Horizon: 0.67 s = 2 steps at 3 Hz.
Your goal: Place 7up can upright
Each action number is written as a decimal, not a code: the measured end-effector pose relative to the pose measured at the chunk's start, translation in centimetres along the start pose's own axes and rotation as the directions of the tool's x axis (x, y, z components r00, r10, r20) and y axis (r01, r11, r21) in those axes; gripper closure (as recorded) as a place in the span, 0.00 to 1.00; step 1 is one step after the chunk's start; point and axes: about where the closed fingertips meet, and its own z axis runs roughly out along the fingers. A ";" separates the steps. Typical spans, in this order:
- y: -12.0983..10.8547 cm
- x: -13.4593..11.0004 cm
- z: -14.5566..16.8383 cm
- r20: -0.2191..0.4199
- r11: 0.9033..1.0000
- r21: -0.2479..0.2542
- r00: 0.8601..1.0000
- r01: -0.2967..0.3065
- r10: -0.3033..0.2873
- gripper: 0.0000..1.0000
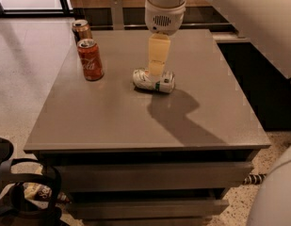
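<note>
The 7up can (154, 81), whitish-silver with green markings, lies on its side near the middle of the grey table (112, 121). My gripper (157, 69) hangs straight down from the white arm and its cream tip is right over the can's middle, well above its top side.
A red-orange Coca-Cola can (90, 59) stands upright at the table's left. A copper-brown can (81, 29) stands behind it at the back-left corner. The arm's shadow (175, 114) falls to the right of the 7up can. Drawers are below the tabletop.
</note>
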 end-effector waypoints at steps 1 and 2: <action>0.2 -0.6 1.3 0.002 1.000 -0.022 1.000 -0.008 0.008 0.00; 0.5 -1.3 2.5 0.016 0.999 -0.045 1.000 -0.020 0.021 0.00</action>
